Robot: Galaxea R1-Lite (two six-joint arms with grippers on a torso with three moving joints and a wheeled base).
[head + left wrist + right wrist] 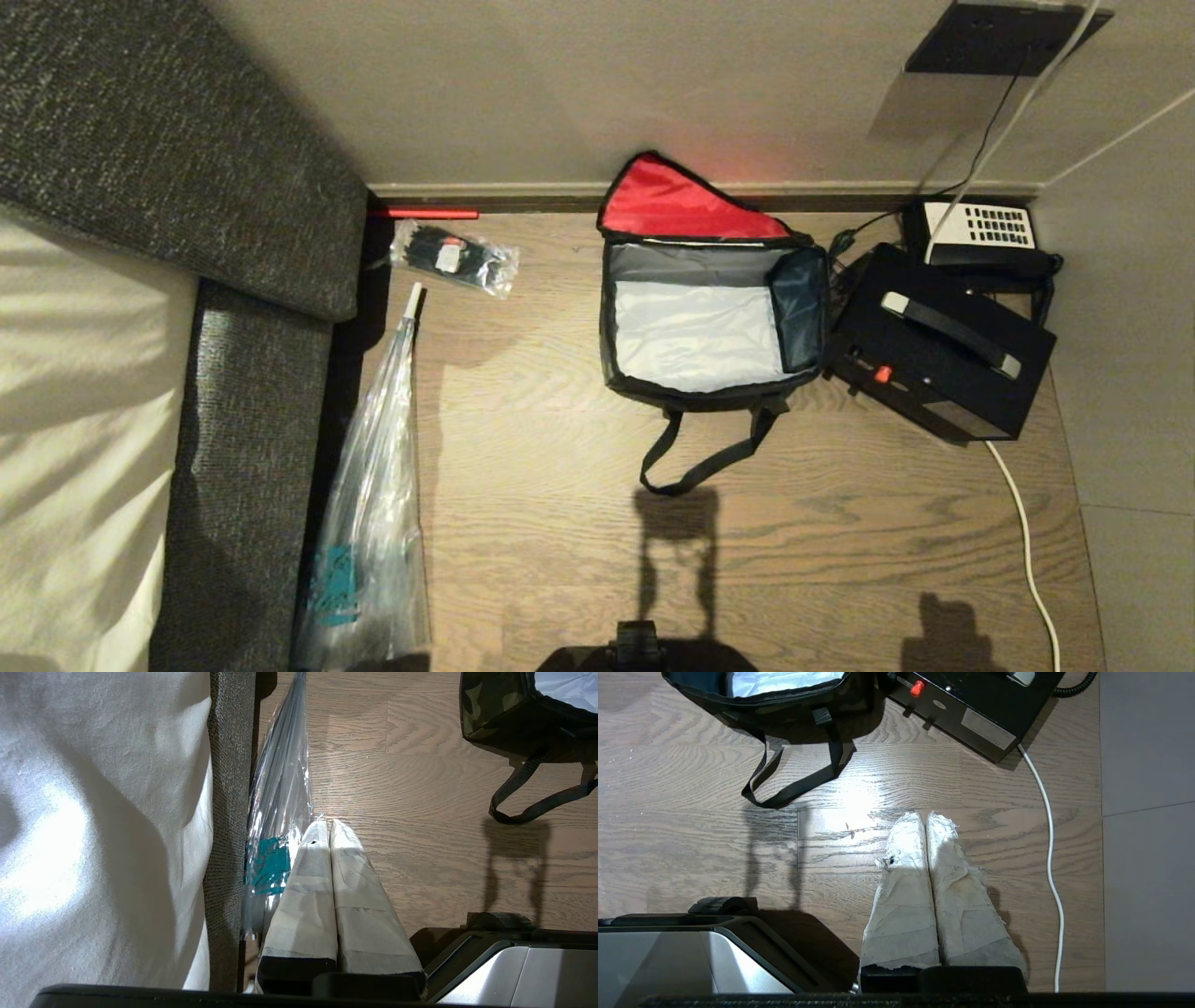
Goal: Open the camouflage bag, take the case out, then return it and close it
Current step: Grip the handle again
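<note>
The camouflage bag [691, 266] stands open on the wooden floor against the wall. Its red-lined lid [672, 201] is folded back and its pale grey inside holds nothing. One black strap handle [700, 462] trails toward me. The black case [938, 345], with a pale-ended handle and a red dot, lies on the floor touching the bag's right side. My left gripper [325, 823] is shut and empty, high beside the bed, well short of the bag [486, 709]. My right gripper [923, 815] is also shut and empty above bare floor, short of the bag [784, 700] and case [976, 700].
A telephone [980, 233] sits behind the case by the wall, and a white cable [1027, 541] runs along the floor on the right. A folded clear plastic umbrella [373, 504] and a small packet [453, 257] lie beside the grey upholstered bed [252, 420] on the left.
</note>
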